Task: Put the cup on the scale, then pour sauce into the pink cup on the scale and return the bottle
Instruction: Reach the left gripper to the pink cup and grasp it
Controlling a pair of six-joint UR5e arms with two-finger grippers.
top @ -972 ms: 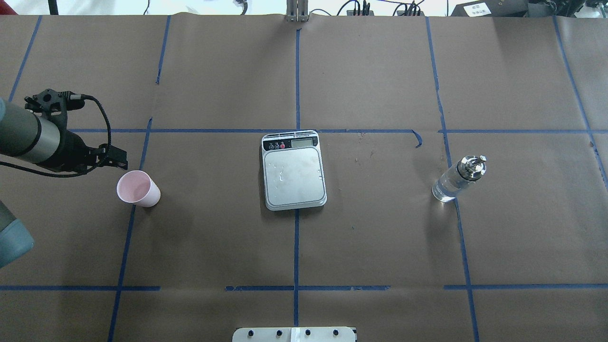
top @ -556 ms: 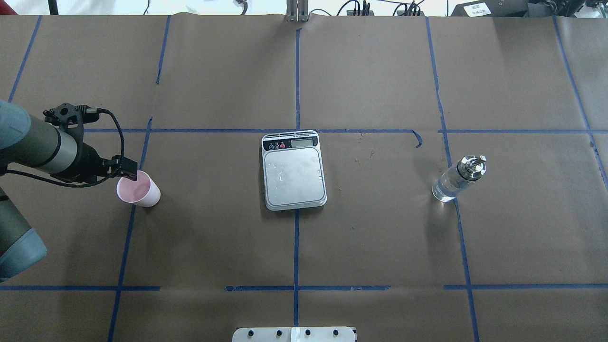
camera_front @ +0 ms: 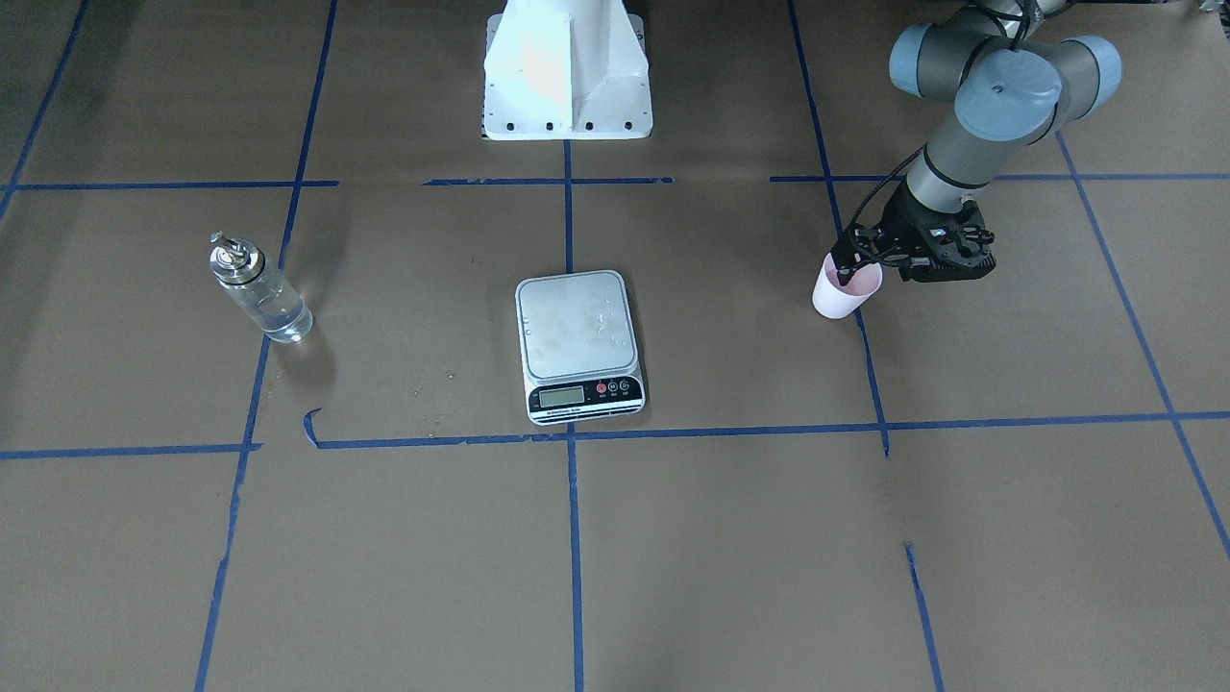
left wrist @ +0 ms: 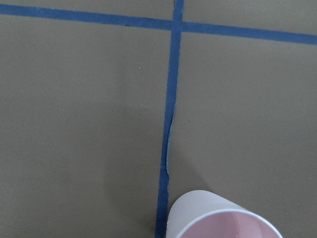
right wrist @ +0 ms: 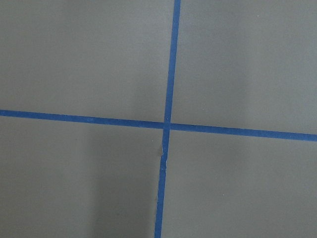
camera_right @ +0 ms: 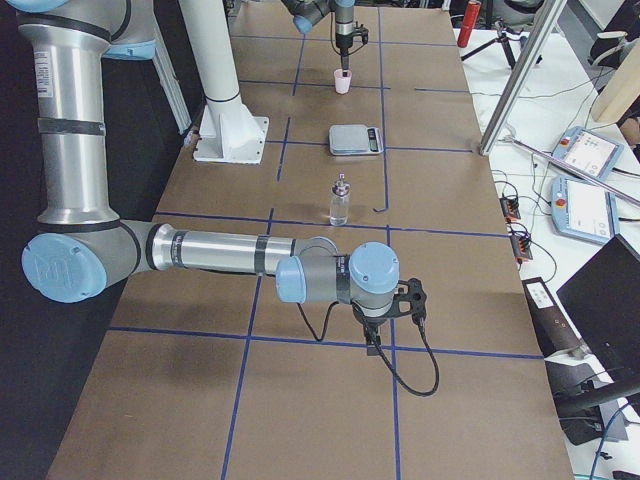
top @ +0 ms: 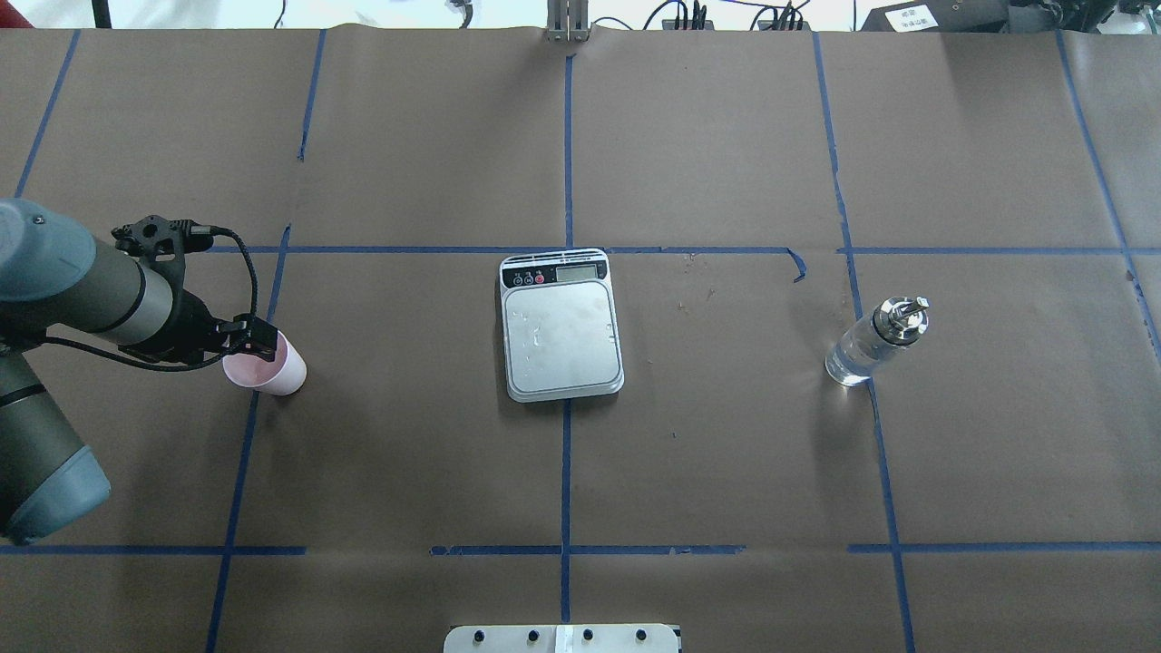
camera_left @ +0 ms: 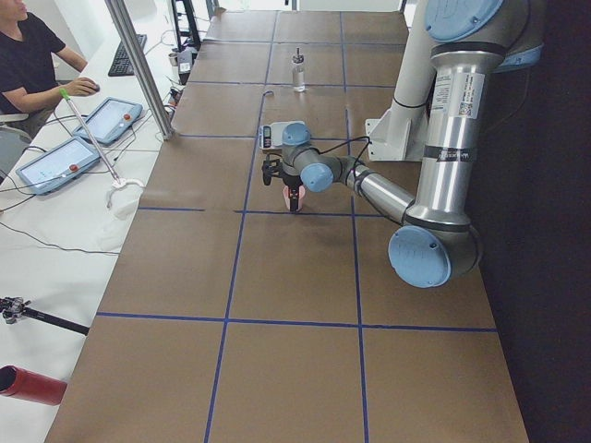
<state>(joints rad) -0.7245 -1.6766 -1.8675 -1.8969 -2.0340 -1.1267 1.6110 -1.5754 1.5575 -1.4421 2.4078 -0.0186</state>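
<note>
Left gripper (top: 259, 339) is hovering right at the rim of the pink cup (top: 281, 370), left-middle of the overhead frame (can't tell how far its fingers are spread). The scale (top: 562, 331) is sitting dead center, with the bottle (top: 862, 352) standing far right.

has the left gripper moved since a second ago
Yes. In the overhead view the left gripper has slid right and down the picture, toward the blue tape line, and now sits at the rim of the cup, which stayed put.
</note>
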